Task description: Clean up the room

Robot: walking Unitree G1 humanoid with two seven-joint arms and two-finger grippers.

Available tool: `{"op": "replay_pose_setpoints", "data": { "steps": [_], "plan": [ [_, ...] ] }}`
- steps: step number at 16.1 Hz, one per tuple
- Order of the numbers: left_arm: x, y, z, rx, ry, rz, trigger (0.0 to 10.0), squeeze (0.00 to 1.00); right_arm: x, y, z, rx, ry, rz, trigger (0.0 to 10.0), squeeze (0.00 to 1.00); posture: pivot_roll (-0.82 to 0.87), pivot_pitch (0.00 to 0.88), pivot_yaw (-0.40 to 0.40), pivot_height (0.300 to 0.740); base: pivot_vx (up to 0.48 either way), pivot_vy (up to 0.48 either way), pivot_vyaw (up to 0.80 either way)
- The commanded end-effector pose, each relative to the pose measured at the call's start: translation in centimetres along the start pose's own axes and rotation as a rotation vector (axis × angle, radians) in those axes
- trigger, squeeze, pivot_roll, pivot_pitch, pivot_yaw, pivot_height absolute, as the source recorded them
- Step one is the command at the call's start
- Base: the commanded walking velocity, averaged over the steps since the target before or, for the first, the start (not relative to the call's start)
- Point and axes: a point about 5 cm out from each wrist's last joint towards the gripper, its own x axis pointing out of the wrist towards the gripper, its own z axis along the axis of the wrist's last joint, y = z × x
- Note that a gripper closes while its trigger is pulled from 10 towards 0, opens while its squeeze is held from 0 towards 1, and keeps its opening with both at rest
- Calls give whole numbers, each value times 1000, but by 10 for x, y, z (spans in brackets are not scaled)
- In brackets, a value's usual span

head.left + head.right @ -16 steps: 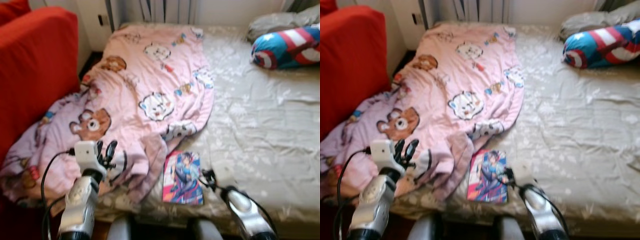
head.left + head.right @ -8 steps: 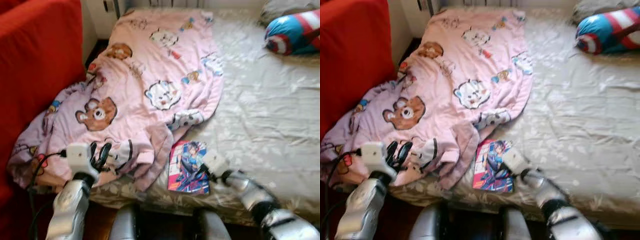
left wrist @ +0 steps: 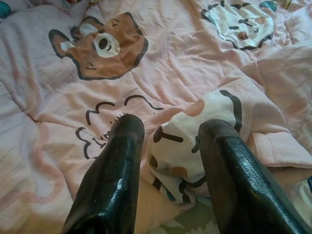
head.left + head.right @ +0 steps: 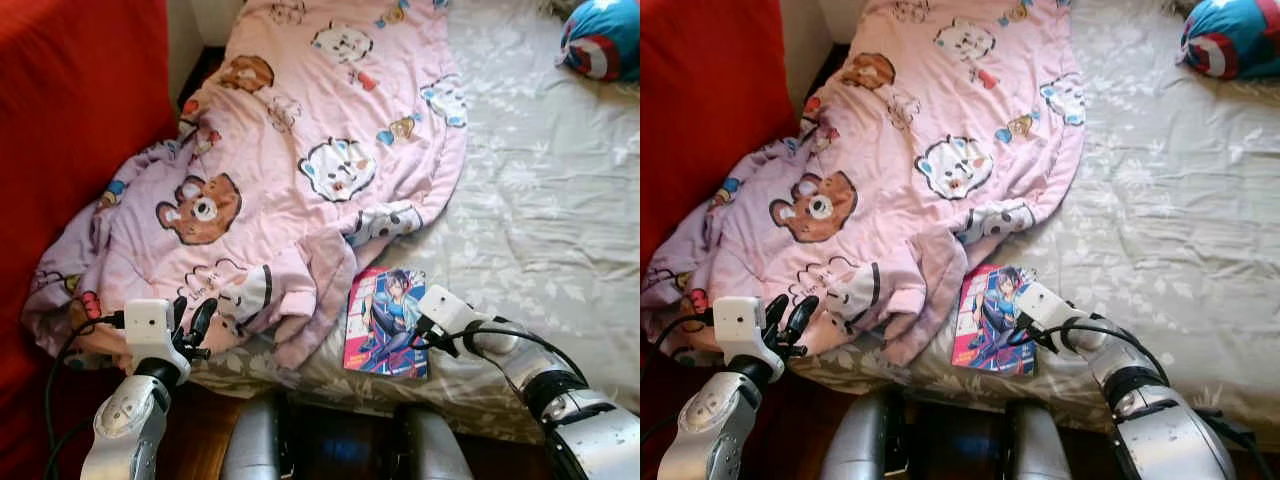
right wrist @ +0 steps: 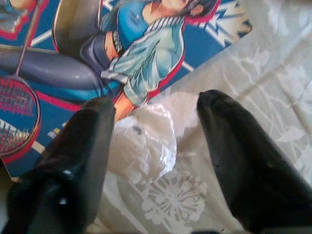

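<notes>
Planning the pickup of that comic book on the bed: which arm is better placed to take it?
Right. The right end effector hangs open at the comic book's edge, one finger over its cover. The left end effector sits open over the pink blanket, farther off.

Head eyes: I look down from up high at the bed, pink blanket at 11 o'clock; both eyes share it.
Left wrist: very close, looking along its fingers at the blanket's bear print.
Right wrist: very close over the comic book, also at 6 o'clock for my head eyes.
</notes>
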Motion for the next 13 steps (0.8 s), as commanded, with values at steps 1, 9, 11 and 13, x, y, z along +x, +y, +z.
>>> {"op": "replay_pose_setpoints", "data": {
  "steps": [1,9,11,13],
  "plan": [
    [-7,5,-3,9,28,9,10000,0,0,5,-12,11,45,15,10000,1000,119,300,61,637,0,0,0],
    [-18,5,-6,25,76,4,10000,0,-3,9,-25,-113,116,59,10000,0,133,322,70,637,0,0,0],
    [-21,6,-7,27,85,7,10000,0,-3,8,-26,-138,129,53,10000,0,138,326,73,637,0,0,0],
    [-23,7,-7,30,90,9,10000,0,-3,9,-26,-183,136,58,10000,0,144,331,77,637,0,0,0]
  ]
}}
